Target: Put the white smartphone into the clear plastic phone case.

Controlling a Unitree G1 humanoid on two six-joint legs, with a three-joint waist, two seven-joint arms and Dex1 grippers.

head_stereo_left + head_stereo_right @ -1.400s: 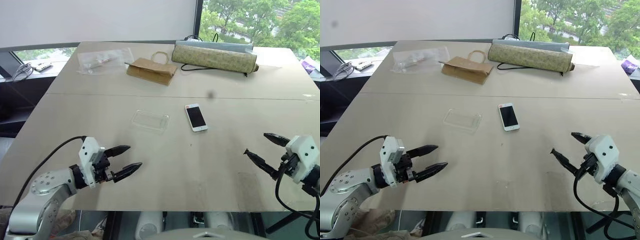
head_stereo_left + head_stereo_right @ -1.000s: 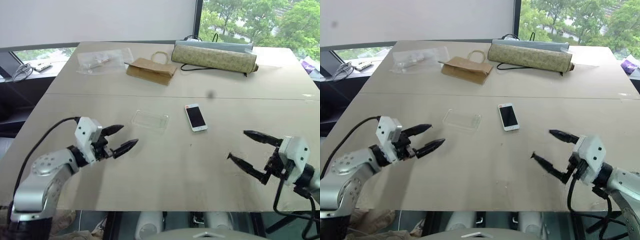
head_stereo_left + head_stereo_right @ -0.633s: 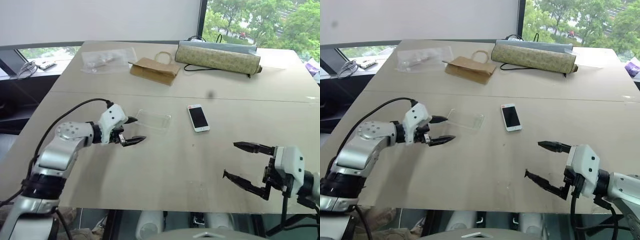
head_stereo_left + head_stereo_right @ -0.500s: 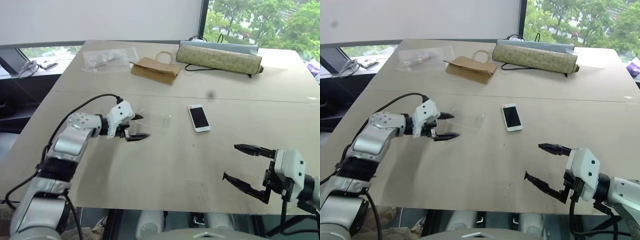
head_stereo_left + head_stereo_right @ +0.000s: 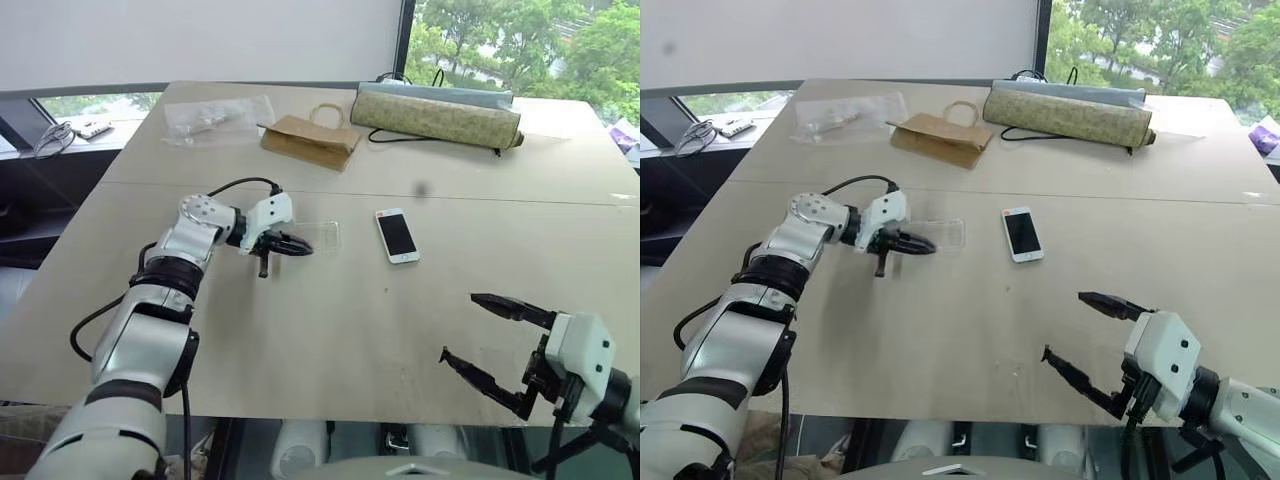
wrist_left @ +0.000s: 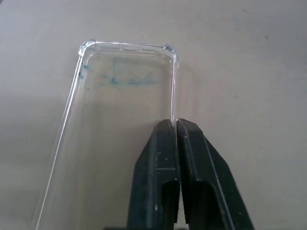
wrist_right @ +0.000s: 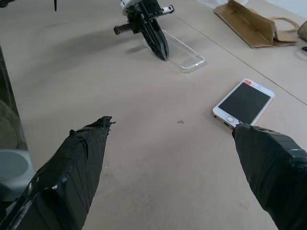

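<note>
The wide beige bench [image 5: 330, 340] carries all items. At its far edge lie a long patterned fabric roll [image 5: 435, 112], a flat brown paper bag [image 5: 307, 142] and a crinkled clear plastic bag [image 5: 215, 118].

The left tool [image 5: 300, 246] is closed on one long side wall of the clear plastic phone case [image 6: 122, 129], a transparent shallow shell with rounded corners lying open side up near the bench centre. The fingers [image 6: 165, 177] pinch the thin rim, with no visible gap between them.

The right tool [image 5: 1092, 345] hangs wide open and empty over the near right part of the bench.

The white smartphone [image 5: 397, 235], a slim rectangle with black screen and white bezel, lies flat, screen up, just to the right of the case and apart from it.

Handling judgement: the case appears light and flexible, likely to slide or twist under a one-wall pinch. The phone appears rigid, smooth and slippery; grip it across its long edges.
</note>
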